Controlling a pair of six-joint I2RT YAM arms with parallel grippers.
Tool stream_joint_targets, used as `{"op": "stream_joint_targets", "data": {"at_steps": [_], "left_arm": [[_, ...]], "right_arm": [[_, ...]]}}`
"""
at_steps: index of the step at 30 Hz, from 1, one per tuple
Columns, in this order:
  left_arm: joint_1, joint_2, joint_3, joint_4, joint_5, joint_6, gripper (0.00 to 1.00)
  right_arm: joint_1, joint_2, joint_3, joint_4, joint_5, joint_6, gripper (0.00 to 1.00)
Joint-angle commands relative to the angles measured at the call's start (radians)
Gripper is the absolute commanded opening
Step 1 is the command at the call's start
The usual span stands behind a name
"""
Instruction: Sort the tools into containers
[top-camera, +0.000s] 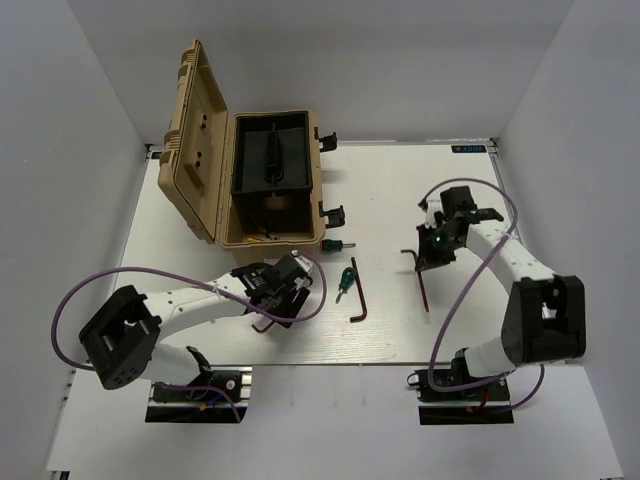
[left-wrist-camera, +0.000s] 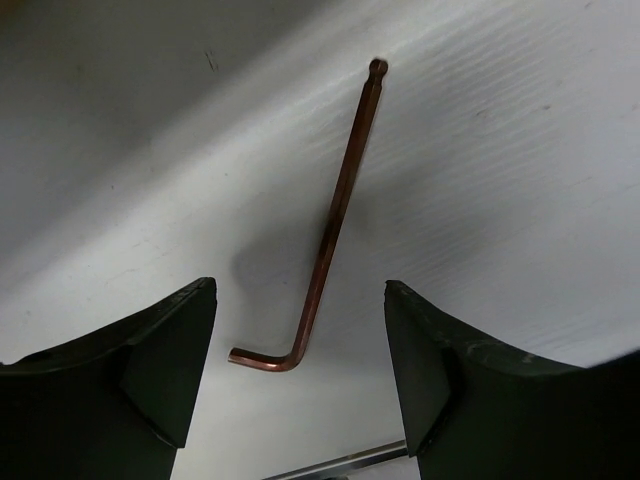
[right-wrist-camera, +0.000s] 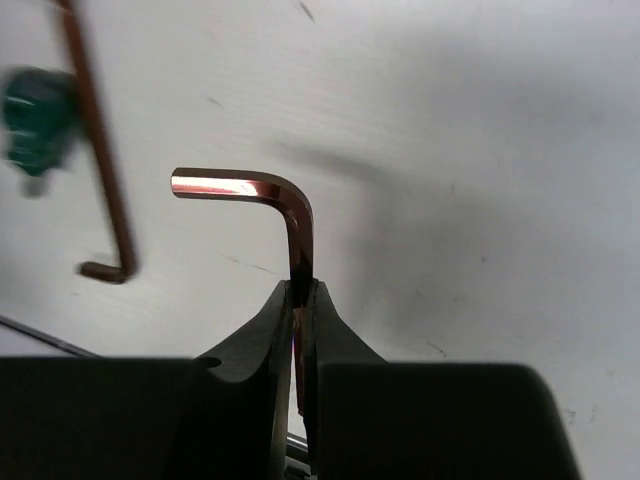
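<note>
Tightly, my right gripper (right-wrist-camera: 300, 292) pinches a glossy coppery L-shaped hex key (right-wrist-camera: 288, 198); my left gripper (left-wrist-camera: 300, 290) gapes astride a second key (left-wrist-camera: 337, 213).

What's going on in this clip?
Two robot arms are sorting tools into an open tan toolbox. The right gripper is shut on a hex key, pinching it near its bend. The left gripper is open over a second hex key that lies on the table, not yet gripped. Two green screwdrivers and a third hex key lie loose between the arms.
</note>
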Motion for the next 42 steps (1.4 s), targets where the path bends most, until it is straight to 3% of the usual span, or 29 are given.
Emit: {"op": "stream_joint_targets", "data": {"at_steps": [1,5,11,13,17,19,20,23,26,33,41,42], "left_arm": [[-0.012,0.005,0.038,-0.023,-0.021,-0.023,0.78],[-0.021,0.043,0.038,-0.023,-0.030,-0.032,0.74],[-0.031,0.098,0.047,-0.051,-0.063,-0.063,0.63],[-0.040,0.107,0.047,-0.051,-0.064,-0.072,0.62],[-0.040,0.117,0.057,-0.060,-0.074,-0.072,0.60],[-0.040,0.117,0.057,-0.060,-0.074,-0.081,0.60],[-0.040,0.117,0.057,-0.060,-0.074,-0.081,0.60],[-0.040,0.117,0.057,-0.051,-0.065,-0.090,0.60],[-0.040,0.117,0.057,-0.051,-0.056,-0.100,0.60],[-0.040,0.088,0.047,-0.041,-0.065,-0.129,0.60],[-0.040,0.106,0.027,-0.032,-0.065,-0.147,0.60],[-0.040,0.106,0.027,-0.023,-0.056,-0.147,0.60]], "right_arm": [[-0.005,-0.073,0.143,-0.023,-0.132,-0.073,0.00],[0.016,-0.017,0.301,-0.063,-0.227,-0.080,0.00],[0.123,0.262,0.851,-0.125,-0.422,-0.038,0.00],[0.166,0.316,1.039,-0.099,-0.466,-0.006,0.00],[0.247,0.474,1.230,0.031,-0.467,0.055,0.00],[0.268,0.540,1.277,0.090,-0.451,0.120,0.00],[0.277,0.549,1.274,0.227,-0.438,0.222,0.00],[0.280,0.618,1.286,0.430,-0.384,0.406,0.00],[0.292,0.726,1.386,0.486,-0.344,0.489,0.00],[0.320,0.875,1.509,0.648,-0.229,0.539,0.00],[0.343,0.919,1.426,0.638,-0.321,0.503,0.00],[0.347,0.916,1.408,0.621,-0.342,0.497,0.06]]}}
